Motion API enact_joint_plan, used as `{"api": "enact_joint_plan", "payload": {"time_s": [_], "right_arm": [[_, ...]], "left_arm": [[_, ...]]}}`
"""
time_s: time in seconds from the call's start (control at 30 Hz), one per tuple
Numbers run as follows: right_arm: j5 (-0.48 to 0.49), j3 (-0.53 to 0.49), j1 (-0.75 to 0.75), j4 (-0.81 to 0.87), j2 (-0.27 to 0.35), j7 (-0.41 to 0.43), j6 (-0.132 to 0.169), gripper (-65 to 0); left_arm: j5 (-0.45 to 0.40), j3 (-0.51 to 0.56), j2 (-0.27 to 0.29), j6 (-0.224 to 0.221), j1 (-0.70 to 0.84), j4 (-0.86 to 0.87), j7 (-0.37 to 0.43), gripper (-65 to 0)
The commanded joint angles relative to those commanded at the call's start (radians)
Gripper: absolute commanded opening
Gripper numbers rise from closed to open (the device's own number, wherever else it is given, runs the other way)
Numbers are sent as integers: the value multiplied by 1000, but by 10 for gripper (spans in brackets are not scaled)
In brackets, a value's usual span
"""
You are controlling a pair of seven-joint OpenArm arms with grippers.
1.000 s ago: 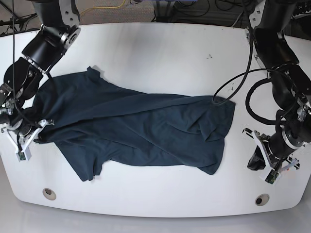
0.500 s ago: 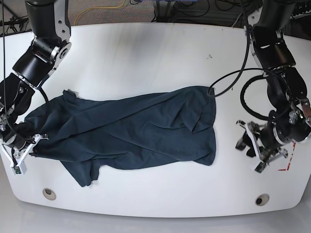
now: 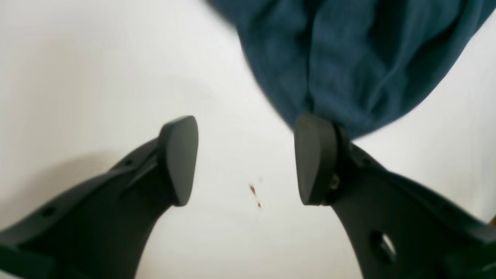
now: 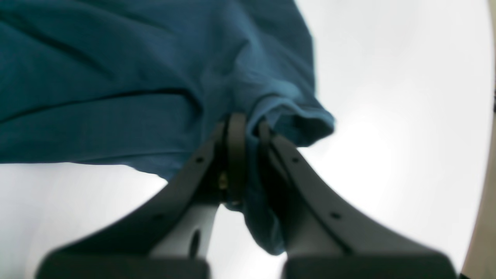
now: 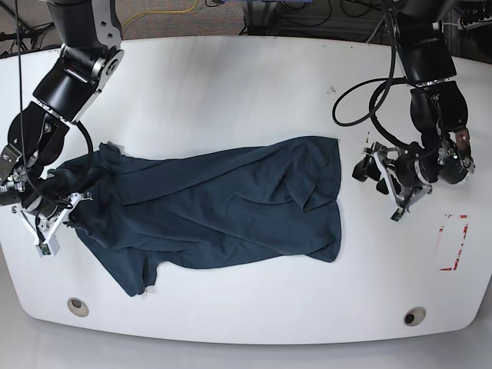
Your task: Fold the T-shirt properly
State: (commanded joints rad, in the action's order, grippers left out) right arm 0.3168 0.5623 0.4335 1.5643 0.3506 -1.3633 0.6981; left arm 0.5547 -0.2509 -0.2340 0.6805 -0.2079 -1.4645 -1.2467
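- The T-shirt (image 5: pixel 207 204) is lying spread out and wrinkly across the middle of the white surface (image 5: pixel 231 92), dark navy, long side running left to right in the base view.
- My right end effector (image 4: pixel 248 155) is clenched on a bunched bit of fabric at the shirt's edge, on the left side of the base view; cloth is pinched between the pads and a fold hangs down between them.
- My left end effector (image 3: pixel 246 159) is released, jaws wide apart with nothing between them, just bare surface and a tiny brownish speck (image 3: pixel 254 195).
- One left fingertip (image 3: pixel 314 162) sits right at the shirt's rounded edge; can't tell if it's actually touching.
- No readable writing, label or brand on the shirt from any view.
- There's a red outlined mark (image 5: pixel 451 244) on the surface near the left arm, well apart from the shirt.
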Motion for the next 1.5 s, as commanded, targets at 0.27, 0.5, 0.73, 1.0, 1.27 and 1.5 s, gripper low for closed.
{"api": "enact_joint_plan", "payload": {"time_s": [0.27,0.5,0.73,1.0,1.27,1.5], "right_arm": [[0,0,-6,18,-17,0,0,-650],[0,0,-9,25,-20,0,0,-650],[2,0,-12,25,-20,0,0,-650],[2,2,-14,25,-20,0,0,-650],[2,31,-15,21,-20,0,0,-650],[-6,40,-37,20,-18,2,0,-650]], "left_arm": [[2,2,12,18,17,51,12,-282],[-5,2,66,18,12,126,14,-282],[0,54,112,18,2,183,29,-282],[-5,81,157,18,-15,252,89,-282],[-5,98,180,18,-71,397,146,-332],[-6,98,176,18,-84,414,186,-650]]}}
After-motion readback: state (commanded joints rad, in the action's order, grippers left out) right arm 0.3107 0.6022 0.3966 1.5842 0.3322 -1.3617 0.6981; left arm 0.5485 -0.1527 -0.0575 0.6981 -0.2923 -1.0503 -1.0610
